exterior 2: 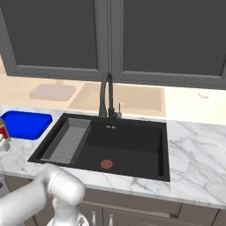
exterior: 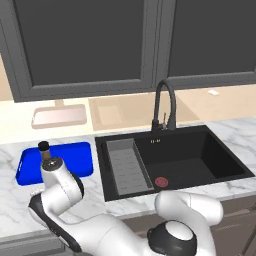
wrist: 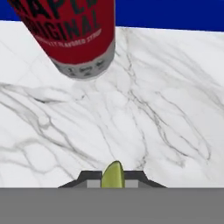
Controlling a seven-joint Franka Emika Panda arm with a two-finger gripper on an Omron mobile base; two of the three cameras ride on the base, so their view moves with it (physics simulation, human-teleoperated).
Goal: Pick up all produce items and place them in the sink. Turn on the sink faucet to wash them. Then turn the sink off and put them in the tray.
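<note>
A sliver of the yellow-green lime (wrist: 113, 173) shows between the fingertips of my gripper (wrist: 113, 183), which is shut on it over the marble counter. The brown, red-labelled bottle (wrist: 70, 35) stands just ahead of the hand, and the blue tray (wrist: 175, 15) lies beyond it. In the left base view the arm bends low over the left counter, in front of the blue tray (exterior: 30, 167); the hand is hidden behind the arm's own link. The black sink (exterior: 195, 160) with its grey rack (exterior: 127, 167) and red drain (exterior: 161, 182) lies to the right, with the black faucet (exterior: 165, 102) behind it.
The bottle's black cap (exterior: 44, 146) sticks up beside the arm's wrist. A pale pink reflection of the blue tray (exterior: 59, 116) shows in the back wall. Marble counter (exterior 2: 198, 154) extends to the right of the sink. Dark cabinets hang above.
</note>
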